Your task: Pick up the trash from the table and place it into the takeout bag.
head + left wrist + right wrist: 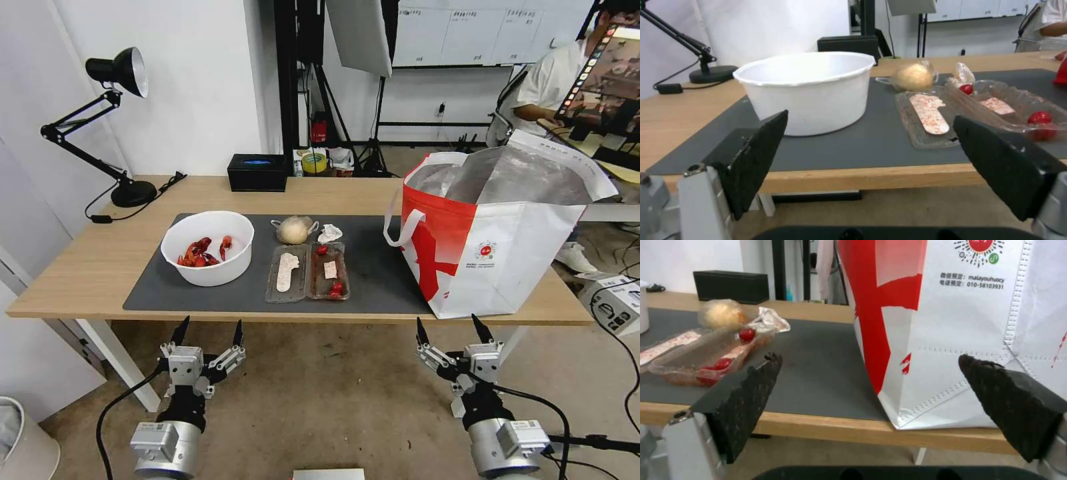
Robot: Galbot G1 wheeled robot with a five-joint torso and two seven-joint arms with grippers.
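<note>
Four pieces of trash lie on the dark grey mat (373,280) that covers the middle of the table (87,267). At the left centre of the head view stands one white bowl (208,248) holding red crayfish shells (200,253). Just right of it, in the middle of the frame, one clear hinged tray (307,272) lies opened flat in two halves; one half carries a long pale scrap, the other a small pale piece and about three small red round bits. Above the tray in the frame sit one knotted clear bag (294,229) with a beige lump inside and, just beside it to the right, one crumpled tissue (329,233).

One takeout bag (493,247), white and red with a silver lining, stands upright and open-mouthed at the right of the frame, on the right end of the table, its base partly on the mat. It is apart from the tray.

Two end effectors hang below the table's near edge, at the bottom of the head view. The left end effector (208,331) sits at lower left, roughly beneath the bowl, with its two black fingers spread wide and nothing between them. The right end effector (453,330) sits at lower right, beneath the takeout bag's near corner, likewise spread wide and empty.

One black desk lamp (113,120) stands at the upper left, and one black box (257,172) rests at the table's far edge.
</note>
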